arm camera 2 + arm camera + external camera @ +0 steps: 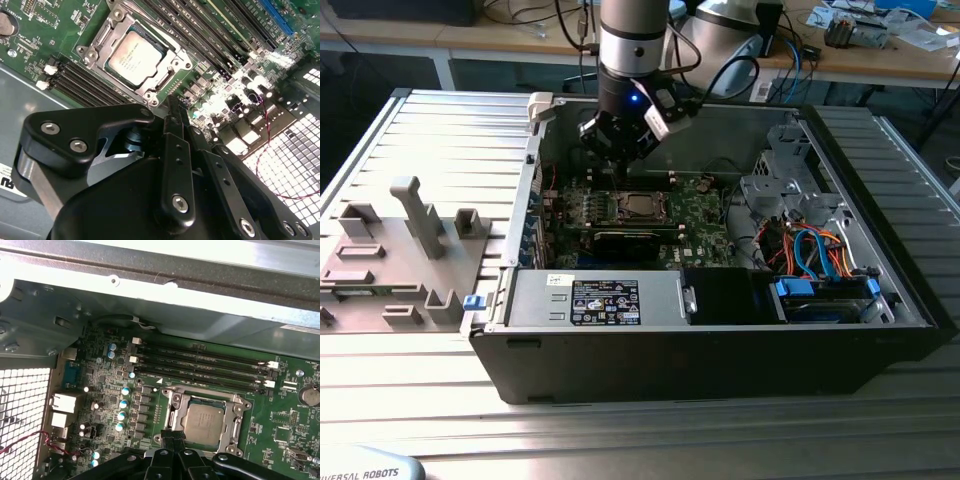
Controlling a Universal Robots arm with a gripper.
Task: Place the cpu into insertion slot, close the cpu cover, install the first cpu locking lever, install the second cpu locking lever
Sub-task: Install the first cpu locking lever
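Observation:
The cpu (135, 54) (204, 421) (640, 207) lies flat in the insertion slot (166, 399) on the green board, its silver top facing up. The cpu cover (102, 37) (235, 425) lies down around it as a silvery frame. My gripper (172, 102) (171, 437) (618, 168) hangs above the board just beside the socket, shut with nothing between its fingers. In both wrist views its black tip points at the socket's edge. How the locking levers sit I cannot tell.
Dark memory slots (200, 365) run along one side of the socket. A long black expansion card (630, 238) lies in front of it, and a power supply (600, 300) sits at the case front. A drive cage with cables (810, 250) stands at the exterior view's right. A grey fixture plate (400, 250) lies outside on the left.

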